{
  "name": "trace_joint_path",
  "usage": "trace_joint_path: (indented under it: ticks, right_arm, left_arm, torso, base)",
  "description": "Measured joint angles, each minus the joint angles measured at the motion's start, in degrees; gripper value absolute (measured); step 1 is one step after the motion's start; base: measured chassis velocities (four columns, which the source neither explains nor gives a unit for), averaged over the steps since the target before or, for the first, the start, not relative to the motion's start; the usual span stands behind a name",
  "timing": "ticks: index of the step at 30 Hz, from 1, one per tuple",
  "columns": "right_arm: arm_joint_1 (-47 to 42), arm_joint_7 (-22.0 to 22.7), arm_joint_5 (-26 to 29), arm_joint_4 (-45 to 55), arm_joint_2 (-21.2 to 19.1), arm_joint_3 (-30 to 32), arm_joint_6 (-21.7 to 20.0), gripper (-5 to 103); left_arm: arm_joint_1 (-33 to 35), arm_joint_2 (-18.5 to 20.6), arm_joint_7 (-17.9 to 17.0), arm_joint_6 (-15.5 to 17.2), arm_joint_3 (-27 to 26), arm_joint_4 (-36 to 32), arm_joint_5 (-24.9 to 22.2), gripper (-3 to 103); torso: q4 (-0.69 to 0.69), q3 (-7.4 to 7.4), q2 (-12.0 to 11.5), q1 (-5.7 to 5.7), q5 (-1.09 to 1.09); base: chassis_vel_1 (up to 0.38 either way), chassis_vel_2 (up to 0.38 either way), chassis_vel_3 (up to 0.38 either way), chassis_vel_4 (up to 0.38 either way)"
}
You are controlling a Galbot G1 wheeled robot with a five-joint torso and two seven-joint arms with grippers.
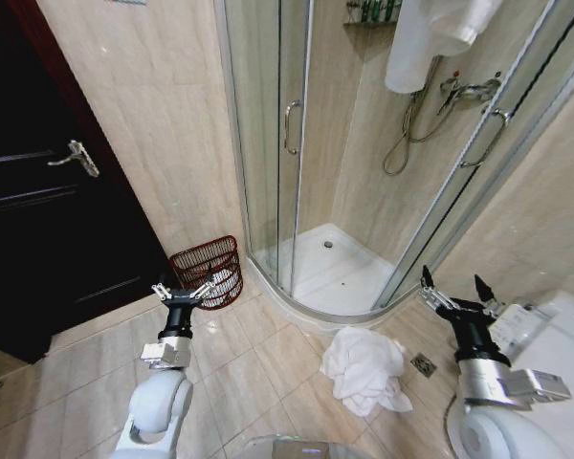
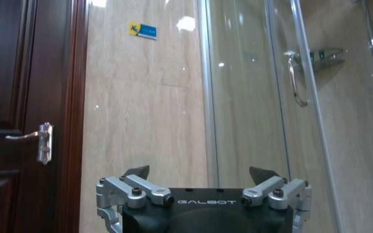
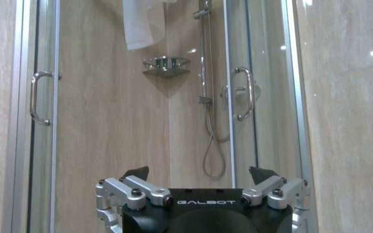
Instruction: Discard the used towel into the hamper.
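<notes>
A crumpled white towel [image 1: 365,370] lies on the beige floor tiles in front of the shower, between my two arms. The hamper [image 1: 209,270], a small dark red-brown open-weave basket, stands by the wall between the door and the shower cabin. My left gripper [image 1: 184,288] is raised just in front of the hamper, open and empty; the left wrist view shows its fingertips [image 2: 200,173] spread wide. My right gripper [image 1: 456,284] is held up to the right of the towel, also open and empty, its jaws [image 3: 200,173] wide apart in the right wrist view.
A glass corner shower cabin [image 1: 297,143] stands straight ahead, with another white towel [image 1: 430,38] hanging high over it. A dark wooden door [image 1: 38,191] closes off the left. A floor drain [image 1: 423,364] sits beside the towel. A white toilet is at the right.
</notes>
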Motion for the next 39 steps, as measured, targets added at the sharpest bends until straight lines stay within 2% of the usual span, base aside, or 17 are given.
trace_joint_path:
  ticks: [30, 39]
  right_arm:
    - [3.32, 1.51, 0.29, 1.07, -3.07, -0.56, -3.29, 100]
    - [5.08, 3.00, 1.22, 1.58, -6.31, -1.08, -5.92, 100]
  left_arm:
    - [-0.87, 0.67, 0.19, 1.15, -0.37, -1.48, -1.00, 100]
    - [-0.76, 0.66, 0.24, 1.26, -0.70, -1.51, -1.48, 100]
  torso:
    - [0.00, 4.25, 7.63, 3.35, 0.00]
    - [0.00, 5.72, 10.24, 4.52, 0.00]
  base:
    - [0.000, 0.000, 0.000, 0.000]
    - [0.000, 0.000, 0.000, 0.000]
